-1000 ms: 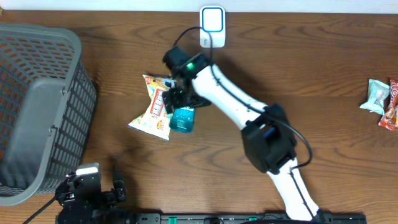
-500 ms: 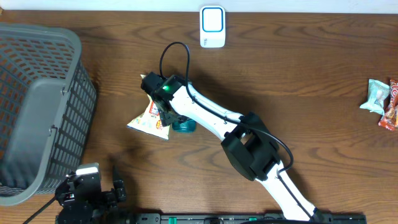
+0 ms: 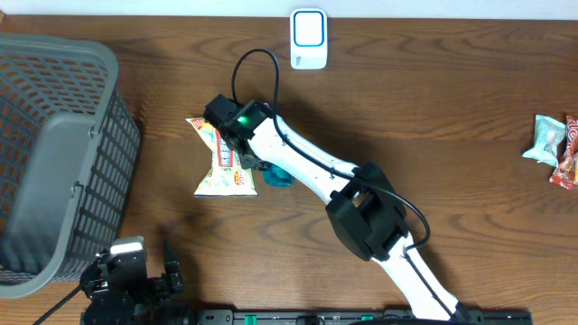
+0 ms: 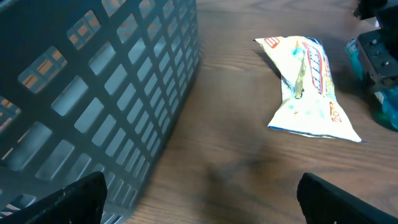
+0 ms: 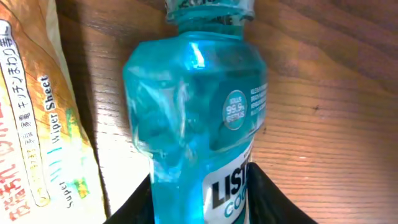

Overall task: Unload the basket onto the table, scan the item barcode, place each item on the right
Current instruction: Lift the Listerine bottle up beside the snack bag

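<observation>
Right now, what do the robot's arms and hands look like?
The right arm is white tubes with black joints, a lit green light near the wrist and a looping black cable. The left arm is black with a grey block; the left hand has black fingers.

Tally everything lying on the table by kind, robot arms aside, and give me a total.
grey basket: 1
white scanner: 1
teal bottle: 1
wiper-sheet packet: 1
small wrapped packets: 2
Total: 6
</observation>
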{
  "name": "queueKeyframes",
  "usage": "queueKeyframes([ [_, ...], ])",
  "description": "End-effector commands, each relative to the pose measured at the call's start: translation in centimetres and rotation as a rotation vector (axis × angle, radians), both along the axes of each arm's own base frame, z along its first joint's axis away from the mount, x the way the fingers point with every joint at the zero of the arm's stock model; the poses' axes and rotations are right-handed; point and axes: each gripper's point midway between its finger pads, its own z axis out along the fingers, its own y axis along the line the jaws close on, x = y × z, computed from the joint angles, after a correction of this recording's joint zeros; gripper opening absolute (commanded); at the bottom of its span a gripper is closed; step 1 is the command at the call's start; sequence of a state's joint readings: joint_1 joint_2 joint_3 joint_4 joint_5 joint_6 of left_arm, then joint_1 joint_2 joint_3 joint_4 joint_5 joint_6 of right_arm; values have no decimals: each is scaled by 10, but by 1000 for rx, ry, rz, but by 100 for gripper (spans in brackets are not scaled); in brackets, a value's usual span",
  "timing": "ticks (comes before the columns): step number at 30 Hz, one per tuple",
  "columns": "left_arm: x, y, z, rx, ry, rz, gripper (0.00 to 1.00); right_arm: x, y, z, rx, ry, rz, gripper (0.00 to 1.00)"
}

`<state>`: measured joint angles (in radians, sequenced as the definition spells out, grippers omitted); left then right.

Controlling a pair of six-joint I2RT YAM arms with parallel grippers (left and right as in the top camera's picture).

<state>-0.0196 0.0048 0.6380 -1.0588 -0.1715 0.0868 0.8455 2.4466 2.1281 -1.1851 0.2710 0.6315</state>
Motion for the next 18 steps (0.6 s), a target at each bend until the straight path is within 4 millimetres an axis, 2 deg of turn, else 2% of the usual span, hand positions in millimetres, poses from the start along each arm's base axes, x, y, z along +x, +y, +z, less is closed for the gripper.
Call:
queueKeyframes([
  [1, -1, 3, 2, 18, -2, 8, 98, -42, -12, -72, -29, 273, 37, 24],
  [5, -1, 3, 2, 18, -2, 8, 98, -41, -8, -51, 97, 362, 103, 17],
  [8, -1, 3, 2, 18, -2, 8, 98, -37, -6, -32, 208, 408, 167, 17],
  [14, -1, 3, 2, 18, -2, 8, 98, -31, 4, 5, 559, 511, 430, 17],
  [16, -1, 3, 2, 18, -2, 8, 98, -27, 2, 10, 636, 514, 486, 17],
  [18, -1, 3, 2, 18, -2, 8, 98, -21, -7, 7, 641, 501, 510, 17],
])
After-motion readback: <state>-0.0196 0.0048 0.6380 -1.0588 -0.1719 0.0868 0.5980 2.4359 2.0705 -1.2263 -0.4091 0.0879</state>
